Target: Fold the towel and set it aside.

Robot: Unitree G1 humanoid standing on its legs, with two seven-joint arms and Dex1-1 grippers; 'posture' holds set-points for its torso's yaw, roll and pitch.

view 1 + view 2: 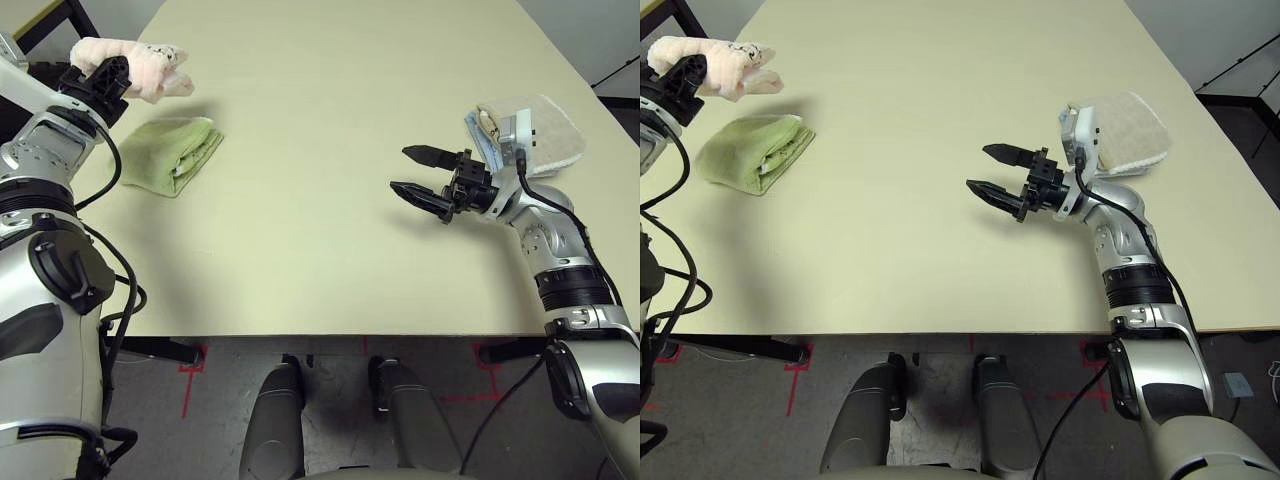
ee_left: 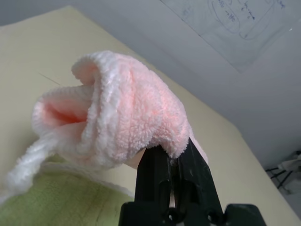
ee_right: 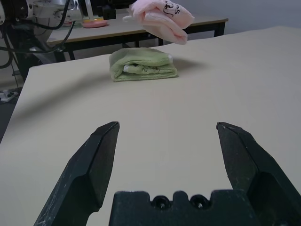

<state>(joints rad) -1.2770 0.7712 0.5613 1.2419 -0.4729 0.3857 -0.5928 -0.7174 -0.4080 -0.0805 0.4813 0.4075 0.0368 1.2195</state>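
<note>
The pale pink towel [image 1: 140, 66] hangs folded in the air above the table's far left, just beyond the light green folded towel [image 1: 175, 152]. My left gripper [image 1: 108, 76] is shut on it, its black fingers [image 2: 175, 176] pinching the lower fold of the towel [image 2: 117, 122]. Dark printed lettering shows on the towel [image 3: 162, 15] in the right wrist view. My right gripper [image 1: 412, 171] hovers open over the table's right-middle, fingertips pointing left, nothing between them.
A stack of beige-and-blue folded towels [image 1: 535, 132] lies at the right edge behind my right wrist. The cream table [image 1: 300, 200] stretches bare between the two arms. Another table [image 3: 108, 28] with clutter stands beyond the left side.
</note>
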